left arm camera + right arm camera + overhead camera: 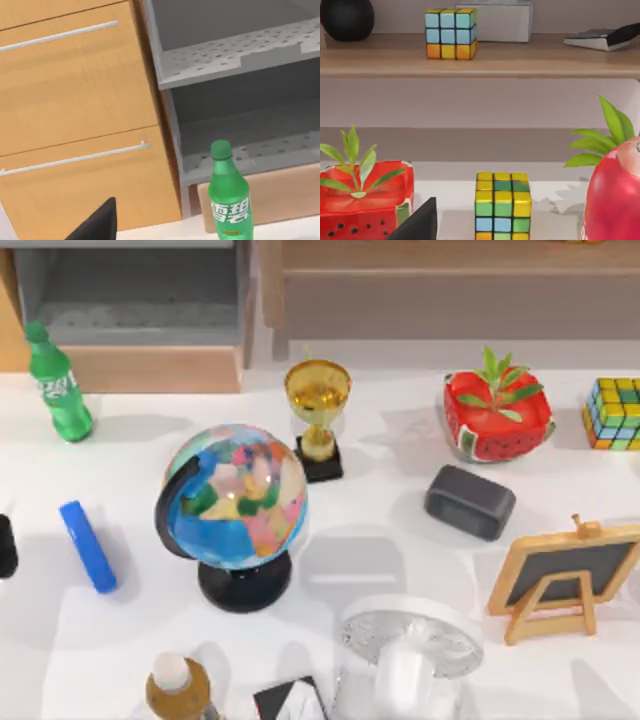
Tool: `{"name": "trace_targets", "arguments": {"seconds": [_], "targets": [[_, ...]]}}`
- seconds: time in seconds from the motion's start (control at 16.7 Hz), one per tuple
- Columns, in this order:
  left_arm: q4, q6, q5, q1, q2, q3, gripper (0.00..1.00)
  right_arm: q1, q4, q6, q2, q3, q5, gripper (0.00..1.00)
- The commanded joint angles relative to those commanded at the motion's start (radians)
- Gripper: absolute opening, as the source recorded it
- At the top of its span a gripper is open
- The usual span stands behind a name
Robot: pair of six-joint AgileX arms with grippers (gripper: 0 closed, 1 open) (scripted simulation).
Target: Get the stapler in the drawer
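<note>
- The slim bright blue stapler (pixel 88 545) is seen lying flat on the white surface (pixel 400 570) near its left edge, between that edge and the blue globe on a black stand (pixel 235 510), with nothing gripping it.
- Its long axis runs roughly front-to-back, tilted a little, the far end leaning toward the left edge.
- The open-fronted shelf unit with grey inner walls and a light tan wooden base is found at the back-left corner, with the green plastic soda bottle (pixel 58 385) standing just in front of its left end.
- A dark tip at the left edge, just beside the stapler, is probably part of the left hand (pixel 5 545), so the left arm is judged much nearer than the right.
- How far open either hand is cannot be told; in each wrist view just a dark finger tip (pixel 97 225) is caught, and nothing is seen held.
- In the right wrist view a watermelon-shaped red planter (pixel 365 200) and a colourful puzzle cube (pixel 502 207) are faced, well apart from the stapler.
- Best guess: the grasp hasn't been made yet, and the stapler should be pinched across its narrow width.
</note>
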Motion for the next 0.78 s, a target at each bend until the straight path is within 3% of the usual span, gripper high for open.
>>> {"name": "trace_targets", "arguments": {"seconds": [0.78], "targets": [[0.615, 0.834, 0.247, 0.221, 1.201, 0.575, 1.00, 0.000, 0.000, 0.000, 0.000, 0.000, 0.000, 1.00]]}}
